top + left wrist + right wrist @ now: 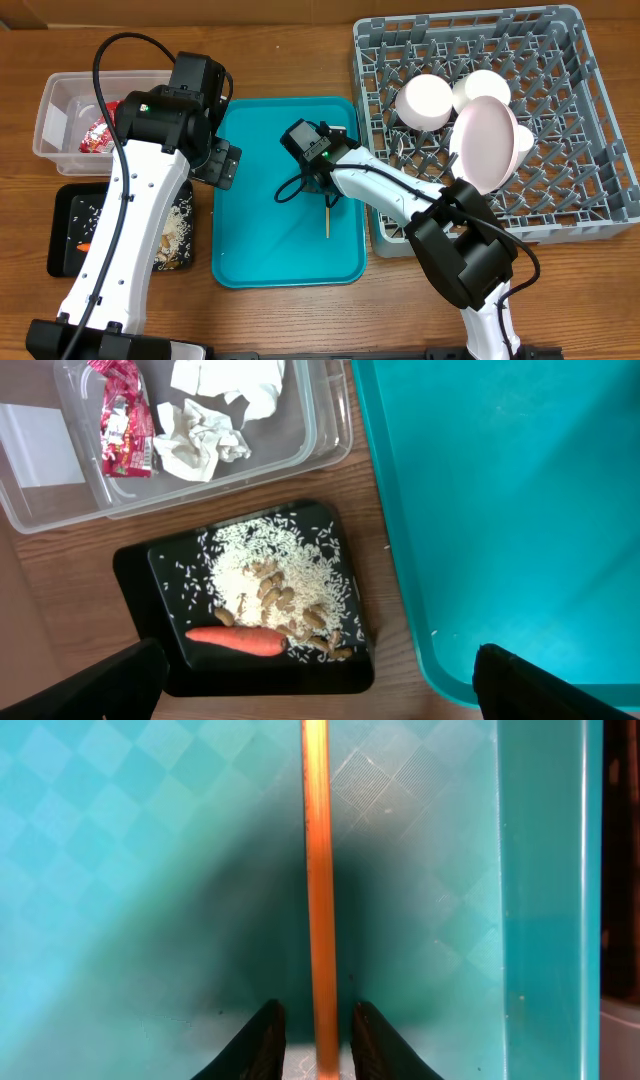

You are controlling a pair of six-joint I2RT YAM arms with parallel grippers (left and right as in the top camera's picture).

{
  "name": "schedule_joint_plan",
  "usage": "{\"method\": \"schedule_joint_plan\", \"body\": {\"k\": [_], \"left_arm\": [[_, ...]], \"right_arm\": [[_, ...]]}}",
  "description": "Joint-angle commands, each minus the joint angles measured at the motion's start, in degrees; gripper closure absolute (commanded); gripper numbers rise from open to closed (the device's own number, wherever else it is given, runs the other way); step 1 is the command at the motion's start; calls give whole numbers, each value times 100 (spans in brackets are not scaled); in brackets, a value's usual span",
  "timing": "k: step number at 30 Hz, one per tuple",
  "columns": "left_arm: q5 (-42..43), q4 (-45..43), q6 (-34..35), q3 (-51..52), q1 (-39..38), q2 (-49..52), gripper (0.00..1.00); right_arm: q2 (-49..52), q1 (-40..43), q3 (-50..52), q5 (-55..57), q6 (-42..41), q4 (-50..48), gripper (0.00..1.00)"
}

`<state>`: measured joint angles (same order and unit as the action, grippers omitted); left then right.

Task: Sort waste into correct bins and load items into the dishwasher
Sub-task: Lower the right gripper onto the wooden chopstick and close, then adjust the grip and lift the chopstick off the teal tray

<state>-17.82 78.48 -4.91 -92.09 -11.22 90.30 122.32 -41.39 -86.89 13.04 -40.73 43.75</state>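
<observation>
The thin wooden stick [327, 222] [320, 870] lies on the teal tray [260, 240]. My right gripper [326, 195] [318, 1012] is low over its middle, with a finger on each side and a thin gap between each finger and the stick. My left gripper [222, 165] [320, 690] hangs wide open and empty above the black tray [62, 240] [135, 570], which holds a carrot [235, 641], rice [260, 555] and nuts [285, 600]. The clear tub [50, 120] [320, 430] holds the red wrapper [125, 420] and napkins [205, 440]. In the grey rack [590, 120] are a plate [485, 140] and two bowls [427, 100].
The teal tray's raised rim [540, 900] runs close to the right of the stick. The rack's wall stands just beyond the tray on the right. The black tray and clear tub sit against the teal tray's left side [400, 560].
</observation>
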Motion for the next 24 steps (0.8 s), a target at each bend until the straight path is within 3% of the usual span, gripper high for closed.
{"method": "schedule_joint_plan", "body": {"k": [1,7,19,24], "left_arm": [[-55,13,-90,-101,-4,-61,0],[-55,13,-90,-101,-4,-61,0],[-50,13,-90,-101,-4,-61,0],[-52,13,-90,-101,-4,-61,0]], "right_arm": [[59,-28,-87,-44,-129,-17,74],[61,-28,-33,-46,-131,-66,78],[61,-28,31,-44,-125,-146,96],[59,-28,24,-46,-101,-129,96]]}}
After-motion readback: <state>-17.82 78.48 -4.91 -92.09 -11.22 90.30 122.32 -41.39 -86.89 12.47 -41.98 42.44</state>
